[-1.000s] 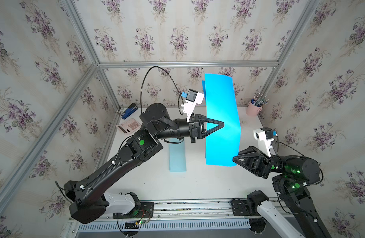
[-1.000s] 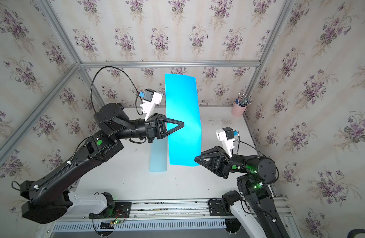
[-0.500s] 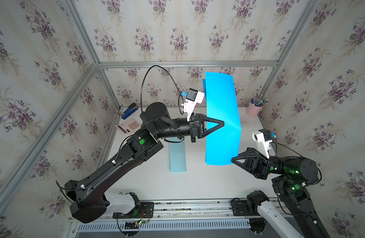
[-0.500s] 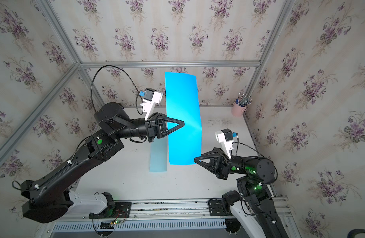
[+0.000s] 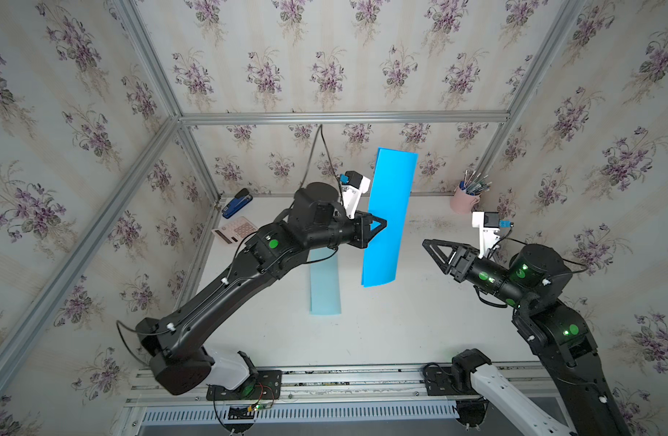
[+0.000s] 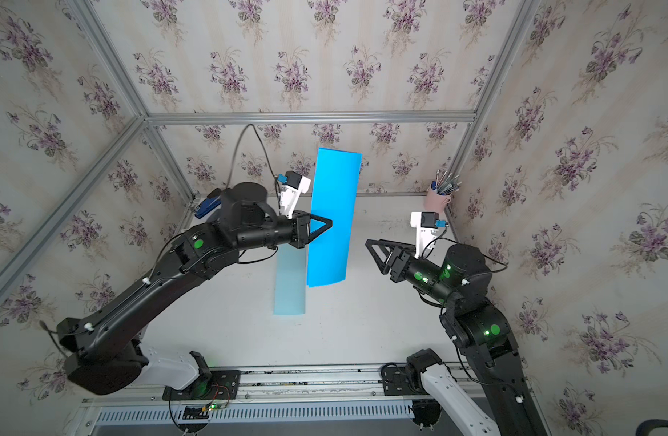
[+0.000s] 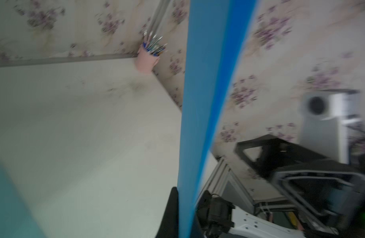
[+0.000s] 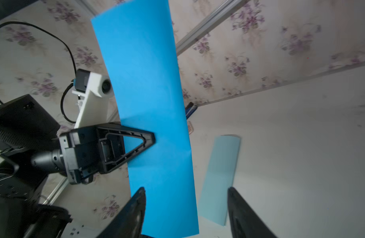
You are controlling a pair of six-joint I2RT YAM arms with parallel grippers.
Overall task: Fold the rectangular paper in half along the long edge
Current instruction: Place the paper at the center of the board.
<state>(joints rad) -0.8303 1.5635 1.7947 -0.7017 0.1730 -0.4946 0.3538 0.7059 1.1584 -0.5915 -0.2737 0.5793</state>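
Right claw (image 5: 431, 250): a second ago it pinched the paper's near right corner. Now its jaws stand apart and it has drawn off to the right, well clear.
Left claw (image 5: 379, 225): closed on the paper's left long edge about halfway along, and it has come down and turned.
Paper (image 5: 389, 215): aloft over the table's middle, held on edge by the left claw alone. It has swung to show narrower in both top views.
Meaning: the right claw has let go and the left claw is bringing the paper down. The paper is already folded in half, its two layers showing.
Paper, make: bright blue, matte and thin, a long rectangle, slightly bowed, with a faint kink near the grip in the right wrist view.
Sheet (image 5: 325, 284): a paler blue strip lying flat to the left of the paper, its far end curling.
Table (image 5: 400, 332): dull white, scuffed.
Cup (image 5: 462, 200): pink, full of pens, far right corner.
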